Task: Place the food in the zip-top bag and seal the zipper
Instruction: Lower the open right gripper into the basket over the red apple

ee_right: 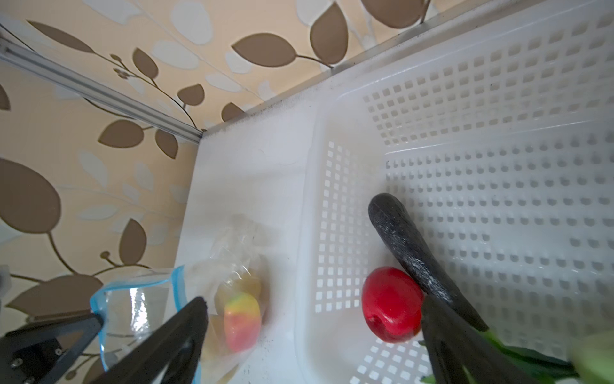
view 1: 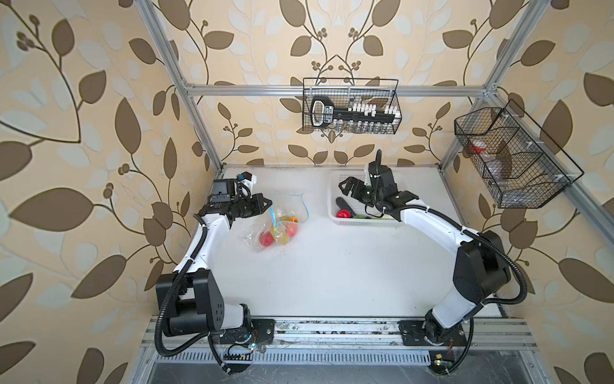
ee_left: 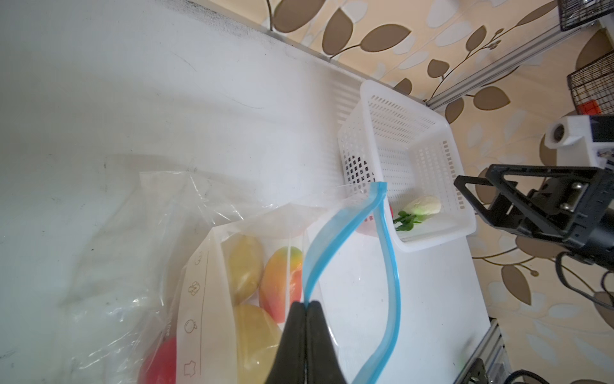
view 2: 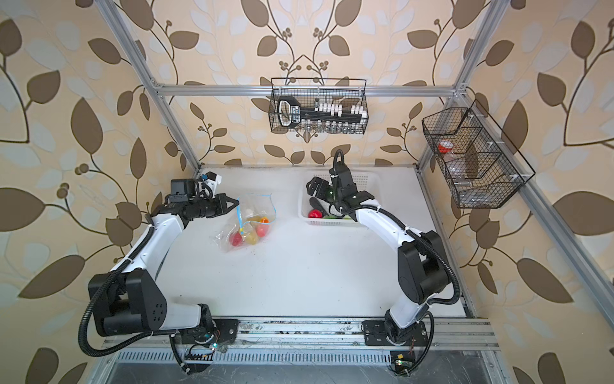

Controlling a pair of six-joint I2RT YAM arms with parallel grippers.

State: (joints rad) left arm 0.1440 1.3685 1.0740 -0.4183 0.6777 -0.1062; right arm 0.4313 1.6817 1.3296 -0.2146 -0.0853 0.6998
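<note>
left gripper [ee_left: 305, 304] is clamped onto the thin blue zipper [ee_left: 332, 242] of the crinkly clear bag [ee_left: 149, 232]; right gripper [ee_right: 314, 301] is spread wide, empty, above the perforated white basket [ee_right: 498, 149].

Looking down from above, the right arm [view 1: 428, 216] covers part of the white basket [view 1: 333, 196] and nearly all of the radish [ee_right: 594, 359]. In the right wrist view the radish is only a pale green blur, cut off at the corner. There the eggplant [ee_right: 405, 236] has its lower end hidden behind a finger [ee_right: 445, 332] of the right end effector [ee_right: 314, 299]. In the left wrist view the bagged tomato [ee_left: 161, 362] runs off the edge, half behind the label patch [ee_left: 206, 316]. What sits in the side wire basket [view 1: 478, 113] is too small for me to name.
</note>
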